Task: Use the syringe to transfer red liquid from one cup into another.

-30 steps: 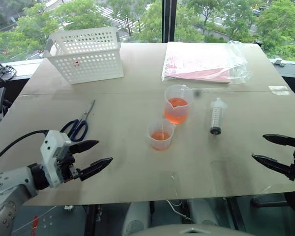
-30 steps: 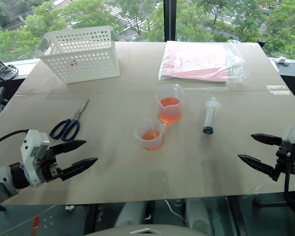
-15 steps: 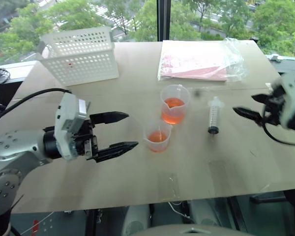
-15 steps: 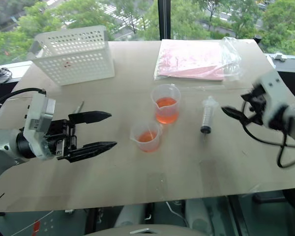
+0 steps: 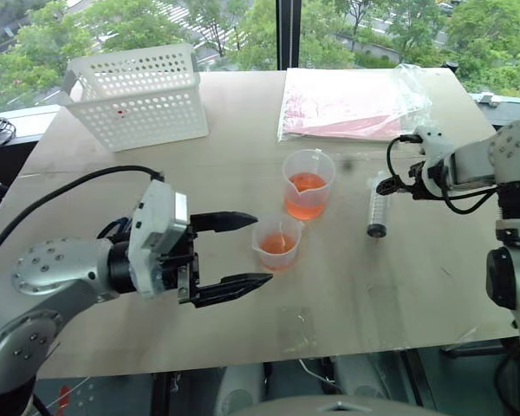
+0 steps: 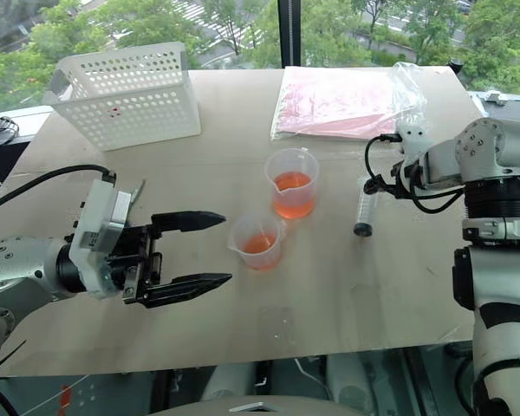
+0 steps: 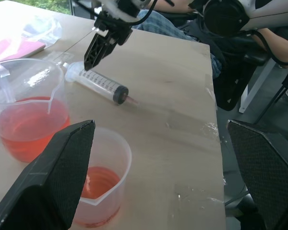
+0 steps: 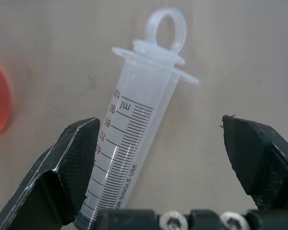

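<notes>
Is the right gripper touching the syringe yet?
Cannot tell. In the right wrist view the right gripper straddles the syringe with open fingers, one finger overlapping the barrel edge.

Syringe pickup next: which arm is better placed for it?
Right. The right gripper hangs open directly over the syringe lying on the table, barrel between its fingers. The left gripper is open beside the smaller cup, away from the syringe.

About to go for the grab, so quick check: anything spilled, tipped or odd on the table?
Nothing stands out. Both cups, the spouted cup and the smaller cup, stand upright with no spill showing. The syringe lies flat on the table, the open right gripper straddling its barrel.
</notes>
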Controlling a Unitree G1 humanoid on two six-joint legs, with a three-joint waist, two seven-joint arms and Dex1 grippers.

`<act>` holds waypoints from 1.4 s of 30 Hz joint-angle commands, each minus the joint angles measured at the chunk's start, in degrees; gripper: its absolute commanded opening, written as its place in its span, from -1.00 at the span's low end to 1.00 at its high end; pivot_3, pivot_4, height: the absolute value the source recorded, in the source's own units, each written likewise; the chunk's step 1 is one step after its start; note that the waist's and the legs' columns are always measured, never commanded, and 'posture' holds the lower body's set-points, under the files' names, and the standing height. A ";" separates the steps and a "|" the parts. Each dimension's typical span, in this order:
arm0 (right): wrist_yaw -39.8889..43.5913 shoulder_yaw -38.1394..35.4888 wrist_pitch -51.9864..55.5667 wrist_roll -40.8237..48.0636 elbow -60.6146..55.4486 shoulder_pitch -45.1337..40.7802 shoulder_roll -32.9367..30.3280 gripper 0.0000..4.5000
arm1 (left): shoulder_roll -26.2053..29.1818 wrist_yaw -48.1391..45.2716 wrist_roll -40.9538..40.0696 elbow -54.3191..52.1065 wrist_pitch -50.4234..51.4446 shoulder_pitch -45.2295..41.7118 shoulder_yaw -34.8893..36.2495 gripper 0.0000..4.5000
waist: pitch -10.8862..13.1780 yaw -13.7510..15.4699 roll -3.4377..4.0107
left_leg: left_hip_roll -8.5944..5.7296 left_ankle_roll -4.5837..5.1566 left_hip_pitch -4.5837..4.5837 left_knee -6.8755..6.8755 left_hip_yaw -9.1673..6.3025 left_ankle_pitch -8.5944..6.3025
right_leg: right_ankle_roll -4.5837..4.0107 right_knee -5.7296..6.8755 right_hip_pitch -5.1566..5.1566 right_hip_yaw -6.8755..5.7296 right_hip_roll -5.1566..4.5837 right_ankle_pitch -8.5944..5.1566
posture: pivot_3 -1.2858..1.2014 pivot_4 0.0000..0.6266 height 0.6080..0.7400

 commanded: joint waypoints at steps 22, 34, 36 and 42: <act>29.29 -13.35 -0.03 1.71 -30.75 11.20 -7.75 -0.40 | -2.13 6.85 -1.91 -5.07 -5.35 7.60 2.75 1.00 | 0.03 0.40 0.07 | 0.12 0.00 -0.03 -0.04 -0.03 0.00 | 0.00 -0.03 -0.01 -0.09 0.02 0.01 | 0.03 -0.52 1.00; 24.83 -10.85 -38.97 -2.49 -53.49 14.06 19.32 -0.41 | -4.79 14.94 -4.94 3.30 -4.78 -0.48 2.36 1.00 | -0.01 -0.88 0.06 | 0.38 -0.16 0.27 0.08 -0.26 0.11 | -0.23 0.47 0.03 -0.09 0.46 0.14 | 0.03 -0.52 1.00; 25.26 -6.30 -46.40 -8.01 -50.73 15.93 21.22 -0.41 | -4.28 15.45 -3.40 4.23 -4.90 -1.12 2.46 1.00 | -0.01 -0.91 0.05 | 0.33 -0.19 0.25 0.09 -0.19 0.13 | -0.22 0.45 0.02 -0.06 0.39 0.14 | 0.03 -0.52 1.00; 27.02 0.95 -61.42 -18.88 -42.96 21.29 22.58 -0.41 | -2.89 19.00 -0.89 5.67 -3.93 -3.44 3.02 1.00 | -0.01 -0.66 0.02 | 0.28 -0.21 0.16 0.08 -0.09 0.13 | -0.23 0.34 -0.02 -0.01 0.31 0.14 | 0.03 -0.52 1.00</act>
